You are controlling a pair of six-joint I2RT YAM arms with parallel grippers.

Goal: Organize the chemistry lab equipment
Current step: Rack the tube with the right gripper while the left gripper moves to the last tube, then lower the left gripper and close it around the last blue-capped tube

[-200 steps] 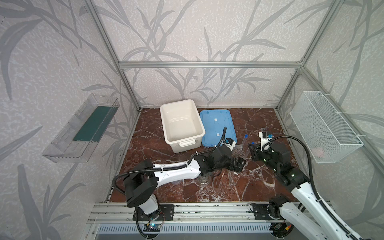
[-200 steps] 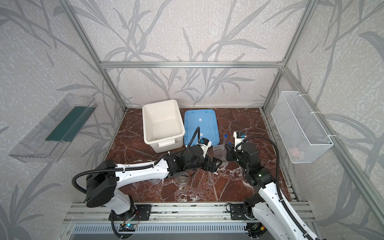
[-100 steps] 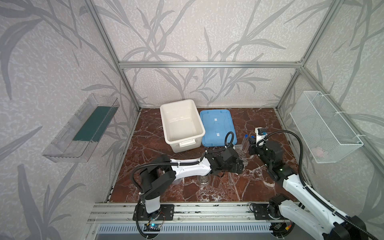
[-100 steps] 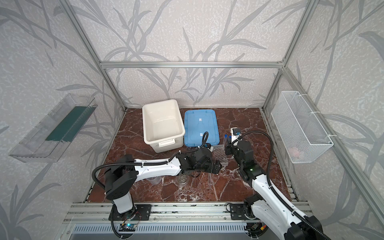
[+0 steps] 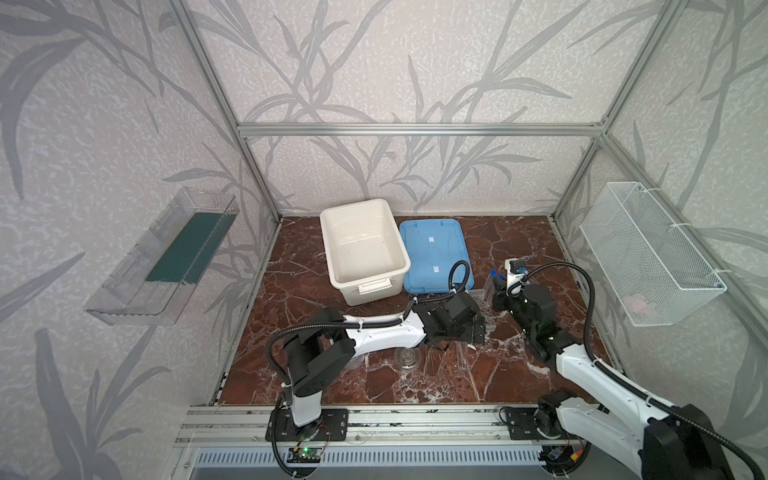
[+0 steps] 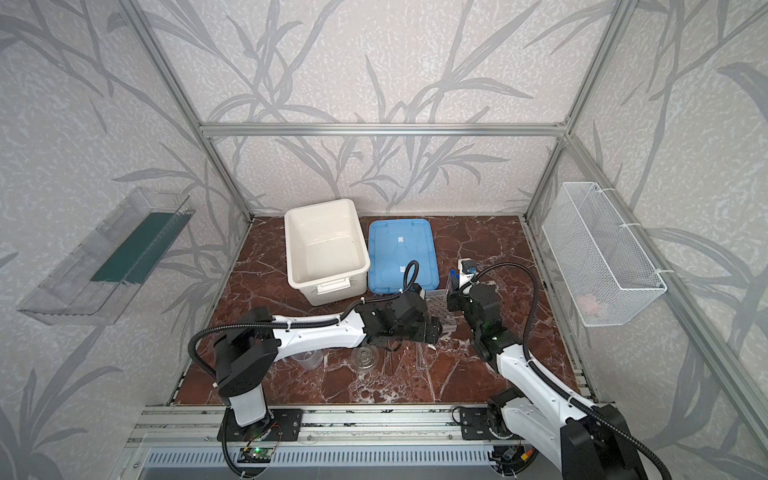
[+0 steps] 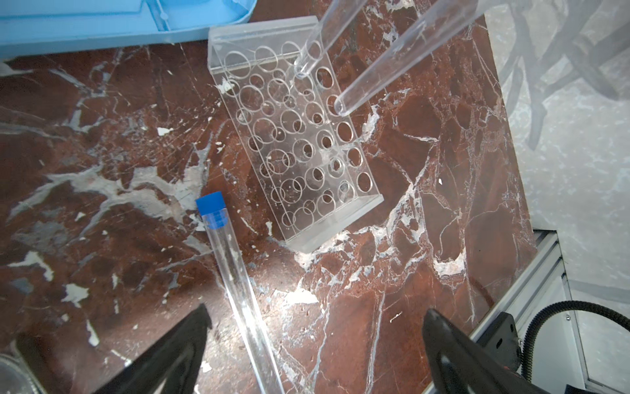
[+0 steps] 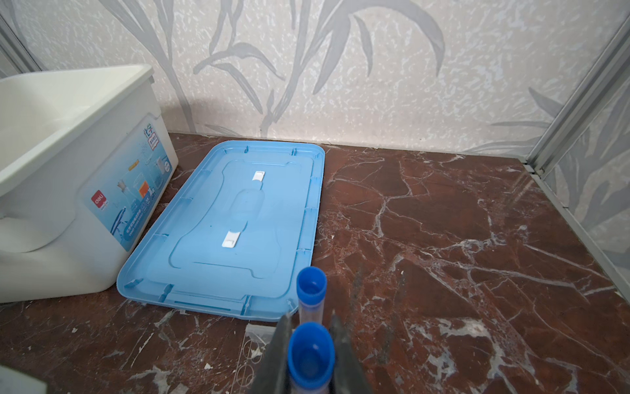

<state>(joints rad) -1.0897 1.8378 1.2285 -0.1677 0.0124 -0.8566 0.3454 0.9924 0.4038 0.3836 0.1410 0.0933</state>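
Gripping a capped tube near its blue top, the right gripper holds it over the clear rack, right of centre on the tabletop. It looks light, slick and breakable. The left gripper stands wide open over a loose tube lying flat, which is best pinched gently at mid-length.

The table was dark red-brown marble with white veins. The walls were pale grey with a pattern of darker grey leaves. The tub was white, and its side had a blue label with a small red logo. The lid was light blue with two little white patches. Each clear tube had a blue cap. The rack was colourless. The wire basket was white, and the transparent shelf had a dark green strip. The arms were white and black.
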